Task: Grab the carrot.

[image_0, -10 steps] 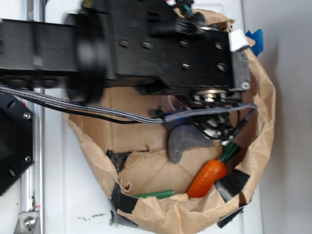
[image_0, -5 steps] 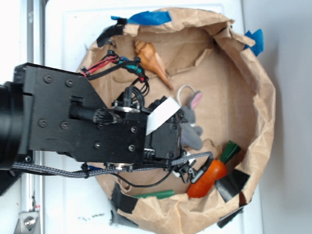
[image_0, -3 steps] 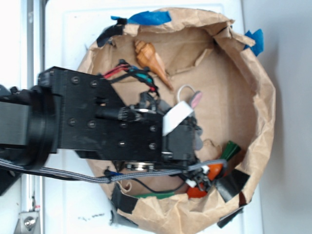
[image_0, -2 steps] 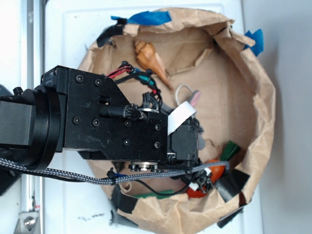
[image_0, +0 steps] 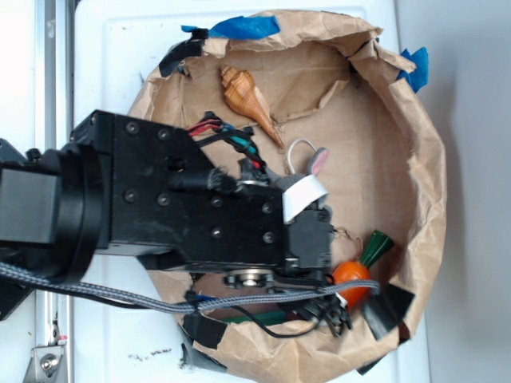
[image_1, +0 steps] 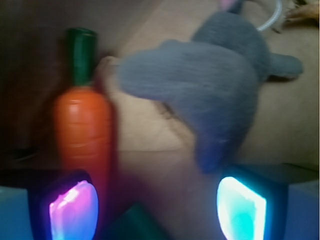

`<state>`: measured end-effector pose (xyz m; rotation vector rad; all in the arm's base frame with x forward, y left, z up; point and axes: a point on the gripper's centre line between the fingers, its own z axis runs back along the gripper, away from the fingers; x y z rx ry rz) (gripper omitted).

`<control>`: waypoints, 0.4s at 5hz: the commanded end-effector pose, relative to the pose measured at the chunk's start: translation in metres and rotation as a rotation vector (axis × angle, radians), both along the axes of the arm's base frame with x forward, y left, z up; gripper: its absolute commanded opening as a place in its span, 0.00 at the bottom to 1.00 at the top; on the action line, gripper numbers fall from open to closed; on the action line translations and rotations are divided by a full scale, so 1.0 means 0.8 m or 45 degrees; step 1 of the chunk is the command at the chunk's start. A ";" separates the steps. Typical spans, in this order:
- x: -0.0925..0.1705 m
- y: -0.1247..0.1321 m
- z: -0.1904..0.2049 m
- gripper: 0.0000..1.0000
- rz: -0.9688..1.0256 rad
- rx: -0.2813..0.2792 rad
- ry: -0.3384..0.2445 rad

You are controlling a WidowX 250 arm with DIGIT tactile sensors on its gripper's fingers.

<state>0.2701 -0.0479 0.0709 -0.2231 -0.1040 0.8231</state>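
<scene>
The gripper (image_1: 155,205) hangs low inside the crumpled brown paper basin (image_0: 423,159), its two lit pads spread wide apart with nothing between them: the left-hand pad (image_1: 73,210) glows pink-violet and the right-hand one (image_1: 241,207) glows cyan in the wrist view. The carrot (image_1: 84,135) lies just ahead of the pink pad, its orange body running up from that pad and its dark green stem (image_1: 81,55) pointing away from the camera; it sits off to one side of the gap, not centred in it. From the exterior view the carrot (image_0: 355,271) pokes out past the front of the black arm (image_0: 184,207), near the basin's lower right wall, stem aimed up and to the right beside a strip of black tape (image_0: 387,307). A grey plush bunny (image_1: 215,85) lies just beside the carrot, filling most of the space ahead of the cyan pad. Farther back, toward the upper part of the basin, a tan spiral seashell (image_0: 247,100) rests on the paper floor, well apart from the carrot. Blue tape (image_0: 243,28) marks the top rim.
</scene>
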 end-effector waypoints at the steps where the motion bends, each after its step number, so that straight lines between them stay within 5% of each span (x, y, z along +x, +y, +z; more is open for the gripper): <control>1: 0.021 -0.002 0.006 1.00 -0.021 -0.074 -0.057; 2: 0.028 -0.001 -0.002 1.00 -0.043 -0.043 -0.142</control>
